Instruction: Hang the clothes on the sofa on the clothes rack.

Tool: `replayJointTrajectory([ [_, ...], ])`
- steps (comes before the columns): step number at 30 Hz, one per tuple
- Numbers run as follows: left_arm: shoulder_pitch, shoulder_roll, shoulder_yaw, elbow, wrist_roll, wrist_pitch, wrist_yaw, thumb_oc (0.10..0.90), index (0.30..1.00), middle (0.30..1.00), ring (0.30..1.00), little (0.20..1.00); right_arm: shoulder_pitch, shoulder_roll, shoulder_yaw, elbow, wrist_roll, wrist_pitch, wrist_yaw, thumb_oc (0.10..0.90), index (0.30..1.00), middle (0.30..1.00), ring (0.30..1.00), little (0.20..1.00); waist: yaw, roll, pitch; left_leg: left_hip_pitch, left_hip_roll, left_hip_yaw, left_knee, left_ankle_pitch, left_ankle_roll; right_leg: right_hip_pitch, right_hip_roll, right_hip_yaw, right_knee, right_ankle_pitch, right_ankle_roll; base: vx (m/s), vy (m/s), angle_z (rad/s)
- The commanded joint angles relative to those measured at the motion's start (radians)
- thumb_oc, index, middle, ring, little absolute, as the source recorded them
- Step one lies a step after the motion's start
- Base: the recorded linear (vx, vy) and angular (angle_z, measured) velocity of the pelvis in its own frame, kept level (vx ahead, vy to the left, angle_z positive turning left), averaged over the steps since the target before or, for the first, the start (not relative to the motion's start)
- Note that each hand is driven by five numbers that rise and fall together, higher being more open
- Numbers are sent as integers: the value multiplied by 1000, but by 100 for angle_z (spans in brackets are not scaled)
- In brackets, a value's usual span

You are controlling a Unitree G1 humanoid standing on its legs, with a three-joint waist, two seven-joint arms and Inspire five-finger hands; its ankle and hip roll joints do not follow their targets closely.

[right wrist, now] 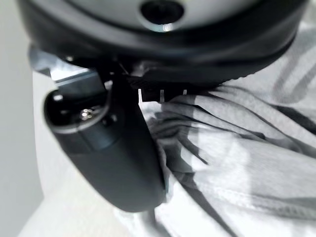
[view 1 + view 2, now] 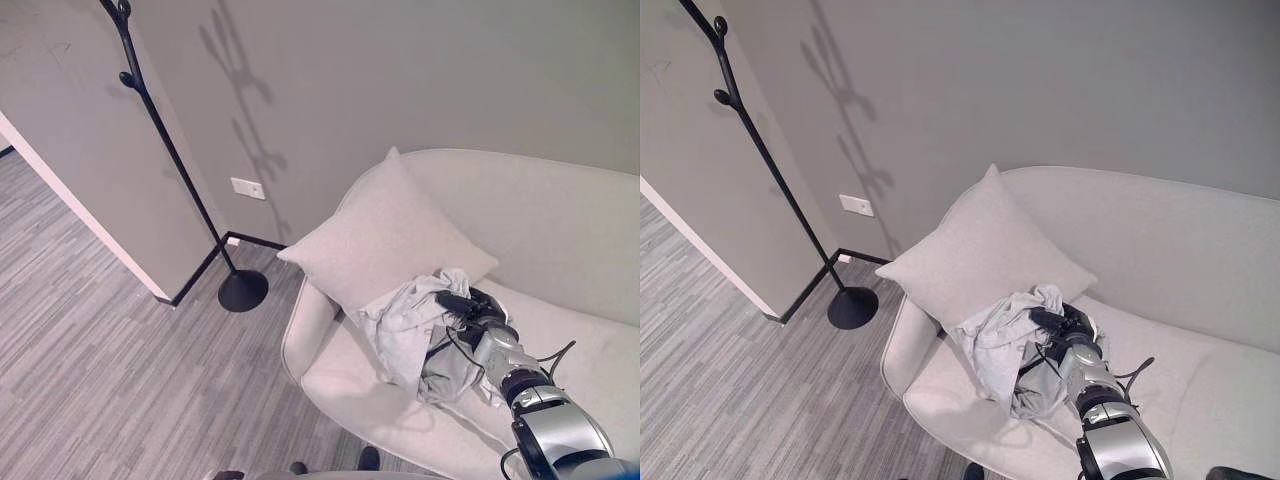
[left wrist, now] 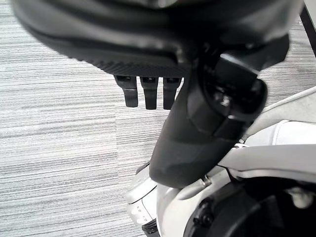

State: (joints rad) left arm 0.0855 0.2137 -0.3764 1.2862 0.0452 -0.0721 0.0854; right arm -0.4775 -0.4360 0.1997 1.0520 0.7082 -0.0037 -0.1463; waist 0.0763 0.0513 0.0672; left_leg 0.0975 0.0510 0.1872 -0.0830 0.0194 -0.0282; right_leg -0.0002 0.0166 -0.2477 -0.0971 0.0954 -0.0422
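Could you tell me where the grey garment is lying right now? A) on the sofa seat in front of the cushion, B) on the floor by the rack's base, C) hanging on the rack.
A: the garment lies crumpled on the sofa below the cushion, with the right hand on it.

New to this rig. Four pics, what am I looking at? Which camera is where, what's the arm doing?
It is a two-armed humanoid robot seen through its own cameras. The two wide pictures come from a stereo camera on its head, looking down, so they show one scene from slightly different spots. A pale sofa stands against a grey wall, with a cushion leaning in its corner and a crumpled light grey garment on the seat in front of it. A black clothes rack stands on the floor to the robot's left of the sofa.

The two close pictures come from wrist cameras. The right hand is buried in the garment's folds; whether its fingers have closed is hidden. The left hand hangs over striped grey flooring, fingers relaxed, holding nothing.
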Motion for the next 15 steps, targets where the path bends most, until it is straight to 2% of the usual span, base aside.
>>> replayJointTrajectory([
  [1, -48, -29, -8, 48, -37, -25, -10, 800, 900, 900, 900, 900, -39, -62, -20, -225, -93, -91, 27, 400, 300, 300, 300, 300, 10, -65, -6, 7, 16, -11, -4, -31, -32, 97, -113, -2, 10, -86, 148, 0, 0, 0],
  [4, -54, -16, 44, 7, -78, -35, 0, 800, 900, 900, 900, 900, 40, -142, -73, -412, -142, -130, 11, 400, 300, 300, 300, 300, 0, -68, -8, 13, 13, -8, -4, -35, -30, 100, -115, 1, 10, -85, 151, 0, 0, 0],
  [5, -53, -16, 43, 7, -79, -35, 0, 800, 900, 900, 900, 900, 40, -142, -73, -413, -142, -129, 11, 400, 300, 300, 300, 300, 0, -68, -8, 13, 14, -8, -4, -35, -30, 100, -115, 1, 10, -85, 151, -14, 1, -6],
  [6, -58, 6, 77, -89, -106, -55, 10, 800, 900, 900, 900, 900, 99, -220, -145, -580, -207, -173, -14, 400, 300, 300, 300, 300, -7, -69, -10, 24, 15, -6, -4, -42, -28, 107, -117, 1, 10, -87, 154, -16, 1, -6],
  [7, -58, 6, 76, -90, -106, -55, 10, 800, 900, 900, 900, 900, 101, -220, -147, -582, -208, -172, -14, 400, 300, 300, 300, 300, -6, -70, -11, 21, 14, -6, -4, -39, -27, 104, -118, 1, 10, -85, 154, 0, 0, 0],
  [11, -58, 63, 111, -319, -151, -87, 26, 800, 900, 900, 900, 900, 130, -311, -230, -774, -311, -212, -51, 400, 300, 300, 300, 300, -10, -76, -19, 28, 14, -5, -4, -44, -23, 107, -120, 5, 10, -84, 157, -10, 0, 0],
  [15, -50, 161, 143, -649, -140, -132, 49, 800, 900, 900, 900, 900, 108, -379, -282, -911, -382, -249, -69, 400, 300, 300, 300, 300, -10, -84, -26, 35, 15, -5, -4, -49, -17, 111, -122, 8, 10, -84, 160, -45, -3, -4],
])
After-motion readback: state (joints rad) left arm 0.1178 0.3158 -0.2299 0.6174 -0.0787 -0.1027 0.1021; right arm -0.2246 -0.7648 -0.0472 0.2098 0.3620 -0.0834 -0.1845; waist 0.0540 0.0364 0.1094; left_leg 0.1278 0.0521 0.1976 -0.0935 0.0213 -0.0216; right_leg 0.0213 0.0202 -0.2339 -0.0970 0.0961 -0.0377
